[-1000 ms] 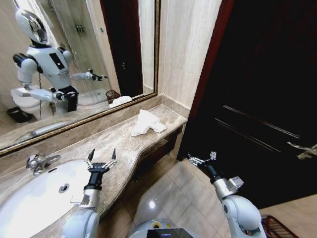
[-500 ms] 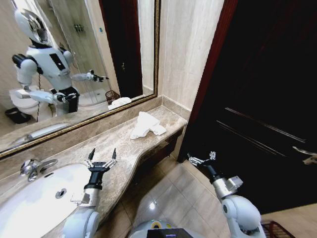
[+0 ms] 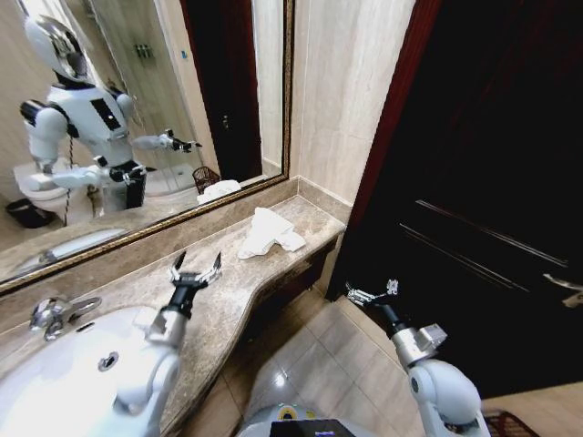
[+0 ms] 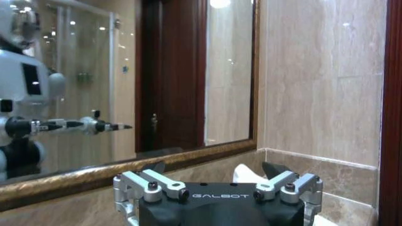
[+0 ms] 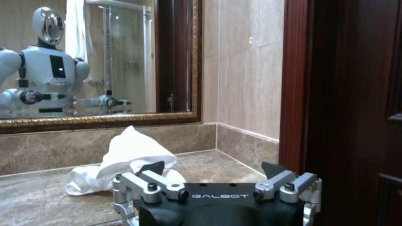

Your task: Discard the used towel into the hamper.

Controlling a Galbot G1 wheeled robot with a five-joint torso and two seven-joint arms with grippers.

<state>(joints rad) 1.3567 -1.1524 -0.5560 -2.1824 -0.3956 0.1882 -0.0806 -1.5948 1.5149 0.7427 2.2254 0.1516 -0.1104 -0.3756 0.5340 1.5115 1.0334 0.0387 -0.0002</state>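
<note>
Marble bench [image 3: 273, 264] carries the crumpled white towel [image 3: 267, 232] near the mirror. Left gripper [image 3: 195, 271] hovers above the bench, spread wide, empty. Right gripper [image 3: 372, 293] hangs over the floor, also open and empty.

White towel [image 3: 267, 231] crumpled — lying on marble counter [image 3: 228, 273], near mirror

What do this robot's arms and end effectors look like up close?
Both arms are glossy white with silver wrist sections. The left end effector and right end effector have silver metal fingers with dark pointed tips on a black base marked GALBOT in white.
</note>
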